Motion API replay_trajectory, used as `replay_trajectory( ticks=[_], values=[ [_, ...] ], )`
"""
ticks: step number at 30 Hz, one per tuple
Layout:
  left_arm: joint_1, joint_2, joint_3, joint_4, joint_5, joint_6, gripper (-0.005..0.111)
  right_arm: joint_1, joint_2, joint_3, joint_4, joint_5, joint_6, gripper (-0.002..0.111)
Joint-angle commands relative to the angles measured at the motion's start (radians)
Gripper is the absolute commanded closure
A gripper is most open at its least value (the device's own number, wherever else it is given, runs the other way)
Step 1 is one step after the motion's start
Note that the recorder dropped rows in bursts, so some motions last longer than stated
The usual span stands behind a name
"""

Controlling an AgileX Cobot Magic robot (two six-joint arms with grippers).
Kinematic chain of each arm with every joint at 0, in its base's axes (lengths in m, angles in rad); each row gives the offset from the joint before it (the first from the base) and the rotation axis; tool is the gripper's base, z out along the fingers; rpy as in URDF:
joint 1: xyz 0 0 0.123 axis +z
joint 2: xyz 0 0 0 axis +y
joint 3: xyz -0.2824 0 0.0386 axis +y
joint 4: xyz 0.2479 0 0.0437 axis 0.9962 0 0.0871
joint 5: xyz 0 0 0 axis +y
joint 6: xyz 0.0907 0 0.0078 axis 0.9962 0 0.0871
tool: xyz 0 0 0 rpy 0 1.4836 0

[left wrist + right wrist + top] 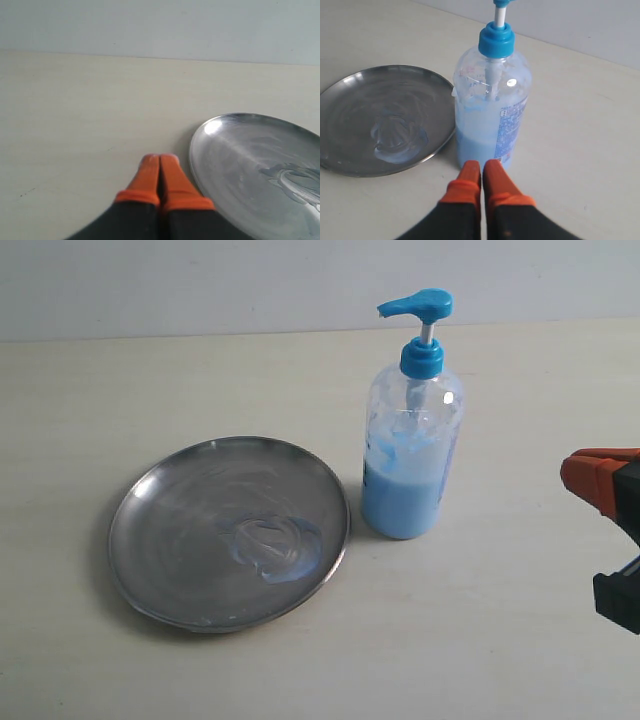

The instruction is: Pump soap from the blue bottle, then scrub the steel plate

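Note:
The blue bottle (411, 440) stands upright on the table, about half full of light blue soap, its pump head pointing left. Left of it lies the steel plate (180, 500), with a pale blue smear of soap (278, 548) near its right side. My right gripper (481, 167) is shut and empty, pointing at the blue bottle (490, 115) from a short way off; in the exterior view its orange tips (598, 478) show at the right edge. My left gripper (159, 160) is shut and empty, held well above the table, away from the steel plate. It is out of the exterior view.
A pale wooden table (500, 640) carries everything. A light wall (200, 280) rises behind its far edge. Bare tabletop lies in front of the plate and to the right of the bottle.

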Motion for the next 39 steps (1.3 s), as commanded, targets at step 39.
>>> replay_trajectory(
  ticks=[39],
  values=[
    [0.003, -0.006, 0.003, -0.006, -0.001, 0.003, 0.107, -0.206, -0.307, 0.120, 0.517, -0.089, -0.520, 0.101]
  ],
)
